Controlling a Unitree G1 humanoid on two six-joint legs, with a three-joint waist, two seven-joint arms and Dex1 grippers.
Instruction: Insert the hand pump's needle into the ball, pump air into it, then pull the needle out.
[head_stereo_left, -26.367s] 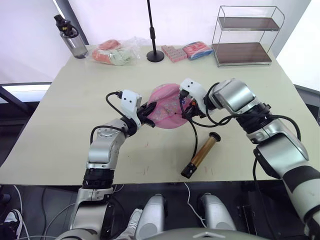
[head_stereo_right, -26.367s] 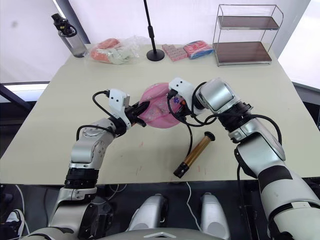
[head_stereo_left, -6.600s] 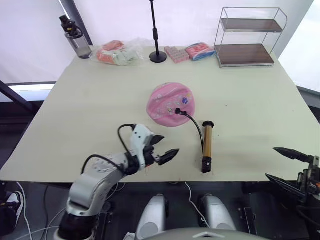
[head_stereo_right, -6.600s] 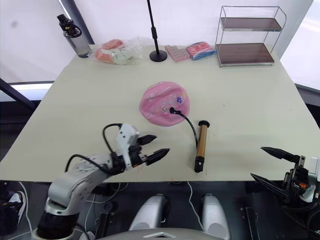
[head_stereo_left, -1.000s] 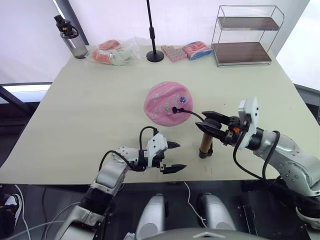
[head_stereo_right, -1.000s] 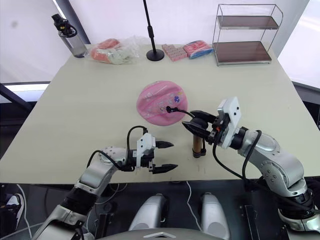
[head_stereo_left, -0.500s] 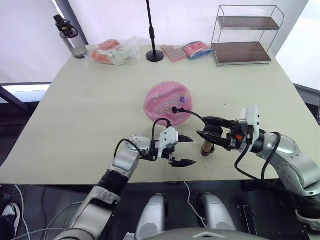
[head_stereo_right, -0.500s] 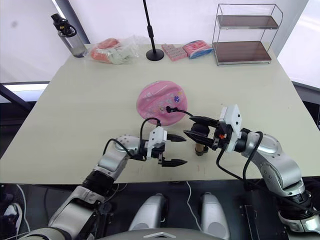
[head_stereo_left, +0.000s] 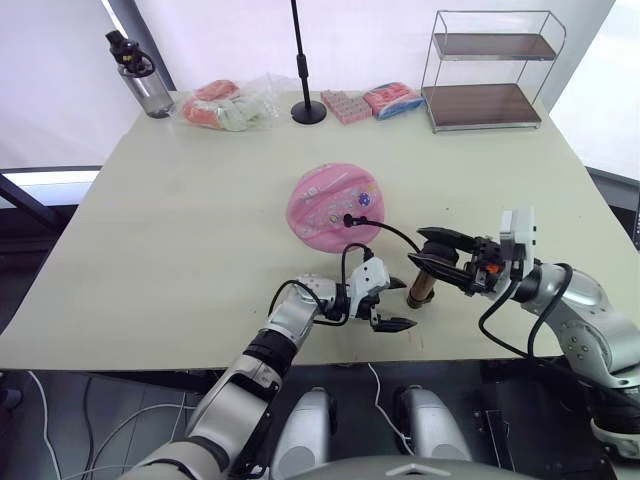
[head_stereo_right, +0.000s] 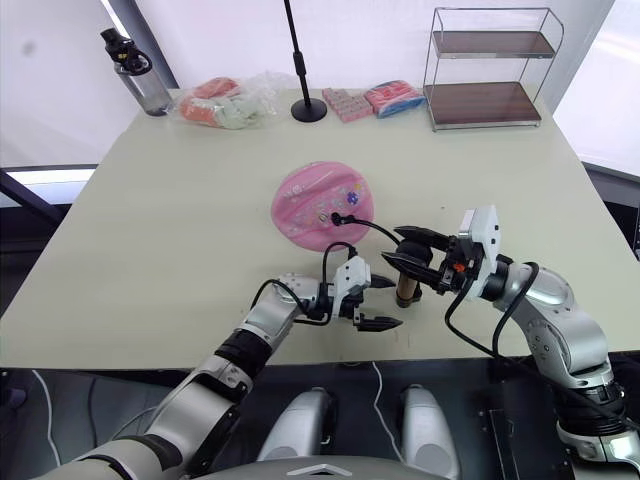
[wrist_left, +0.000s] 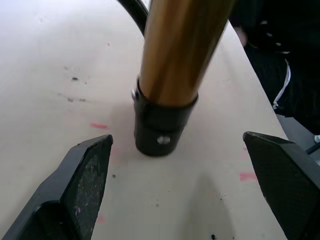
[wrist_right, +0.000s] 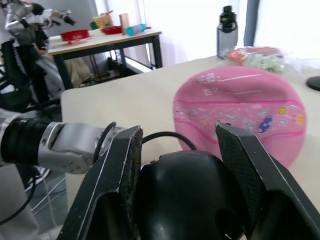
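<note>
Left hand (head_stereo_left: 390, 305): fingers spread, empty, at the pump's base cap.
Ball (head_stereo_left: 334, 206): pink, mid-counter (head_stereo_left: 180, 250), soft and flattened; likely yields under pressure, so needs steadying. The hose (head_stereo_left: 385, 228) runs from it, with the needle fitting (head_stereo_left: 348, 219) at its surface.
Pump (head_stereo_left: 421, 285): upright near the front edge; rigid bronze barrel, probably smooth and tippy. Best held low on the barrel and by the T-handle (wrist_right: 187, 172).
Right hand (head_stereo_left: 442, 258): fingers partly closed, holding the handle.

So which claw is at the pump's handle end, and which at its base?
The right claw grips the hand pump's black handle at the top; the left claw, open, sits low by the black base cap on the table.
</note>
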